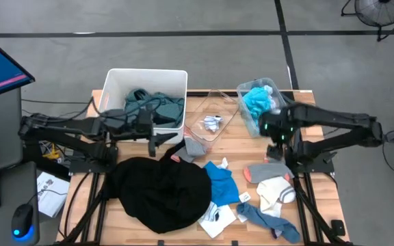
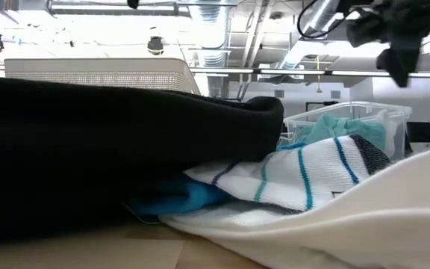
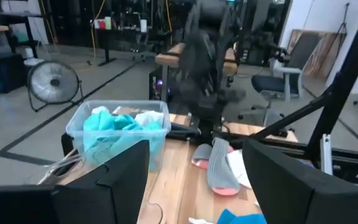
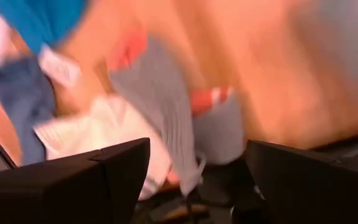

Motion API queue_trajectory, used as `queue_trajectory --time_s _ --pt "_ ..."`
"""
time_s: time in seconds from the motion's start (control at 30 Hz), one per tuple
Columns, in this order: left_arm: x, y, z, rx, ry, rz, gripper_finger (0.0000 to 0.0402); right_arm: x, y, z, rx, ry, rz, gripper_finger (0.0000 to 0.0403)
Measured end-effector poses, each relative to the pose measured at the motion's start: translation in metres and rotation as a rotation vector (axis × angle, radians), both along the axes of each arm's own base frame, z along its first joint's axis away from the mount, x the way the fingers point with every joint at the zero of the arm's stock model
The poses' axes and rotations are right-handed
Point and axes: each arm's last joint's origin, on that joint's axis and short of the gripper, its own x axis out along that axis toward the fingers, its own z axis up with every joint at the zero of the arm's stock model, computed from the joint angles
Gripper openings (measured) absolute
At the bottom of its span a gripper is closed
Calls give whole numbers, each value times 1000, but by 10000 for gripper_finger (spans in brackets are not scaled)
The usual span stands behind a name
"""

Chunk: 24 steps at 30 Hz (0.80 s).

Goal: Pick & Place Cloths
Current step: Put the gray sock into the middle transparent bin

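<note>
A large black garment (image 1: 159, 191) lies spread on the table's near left part. A teal-green shirt (image 1: 152, 104) sits in the white bin (image 1: 115, 85). A bright cyan shirt (image 1: 257, 101) fills a clear bin (image 1: 273, 87). A blue piece (image 1: 221, 183), a grey sock with a pink toe (image 1: 264, 171), a white sock (image 1: 277, 191) and a blue-grey sock (image 1: 265, 220) lie on the wood. My left gripper (image 1: 154, 142) hangs open by the white bin's near wall. My right gripper (image 1: 278, 149) hovers open above the grey sock (image 4: 166, 106).
A clear lid lies at the table's far middle, with a small white piece (image 1: 212, 123) at it. Another grey sock (image 1: 191, 149) and a striped white sock (image 1: 217, 219) lie near the black garment. Bare wood (image 1: 234, 147) shows between the bins and the cloths.
</note>
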Motion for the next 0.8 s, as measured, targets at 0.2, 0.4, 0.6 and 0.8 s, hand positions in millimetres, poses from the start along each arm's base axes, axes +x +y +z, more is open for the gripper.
queue_trajectory --time_s 0.2,0.4,0.6,0.8 --pt "-10 -4 6 -2 -22 -22 241 -8 31 -45 9 145 68 260" --pt "-6 -5 3 -17 -7 -22 241 -2 41 -67 -5 116 58 260" --pt "-1 -5 -1 -31 4 -20 241 6 39 -79 -37 230 -82 260" --pt "0 -5 -3 -42 14 -18 241 19 40 -99 -70 365 -209 260"
